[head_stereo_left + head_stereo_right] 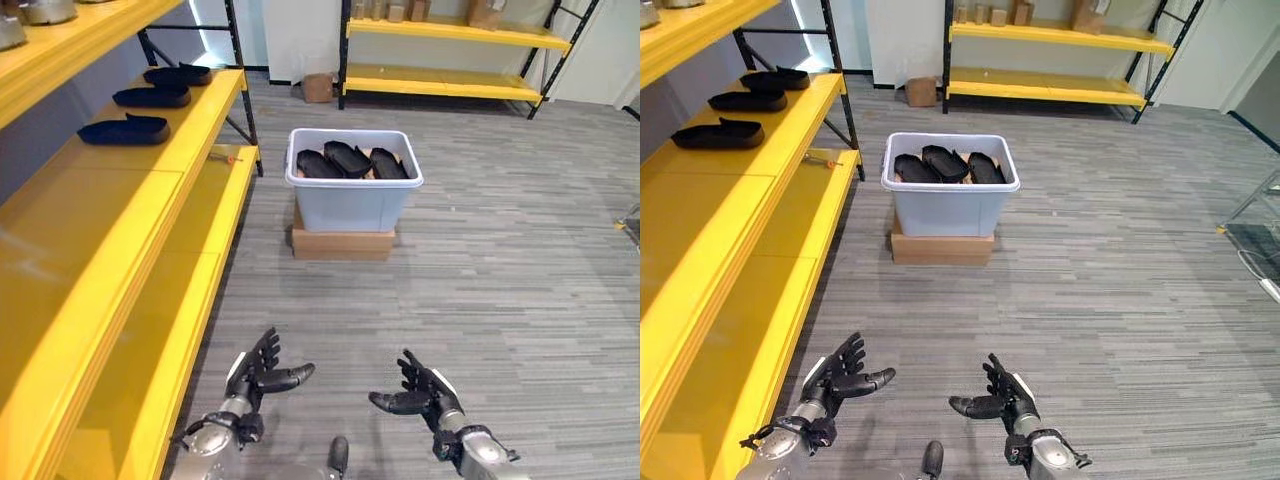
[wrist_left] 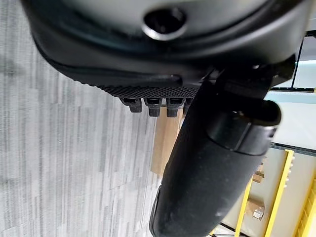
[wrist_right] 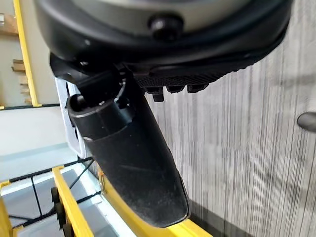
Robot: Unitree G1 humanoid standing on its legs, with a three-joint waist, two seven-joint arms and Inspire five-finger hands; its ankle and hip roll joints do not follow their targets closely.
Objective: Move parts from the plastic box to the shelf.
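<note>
A: Where are the parts seen?
B: Black parts (image 1: 347,160) are piled in the plastic box (image 1: 353,194) at 12 o'clock, set on a cardboard box (image 1: 342,242). Three more (image 1: 125,130) are laid on the yellow shelf (image 1: 120,190) at 10 o'clock.

A: And the hands?
B: The left robot hand (image 1: 258,375) and right robot hand (image 1: 420,393) are held empty above the floor (image 1: 500,260), fingers spread.

Bare floor (image 1: 470,300) between both hands and plastic box (image 1: 352,195), yellow shelf (image 1: 150,260) flanking the left
</note>
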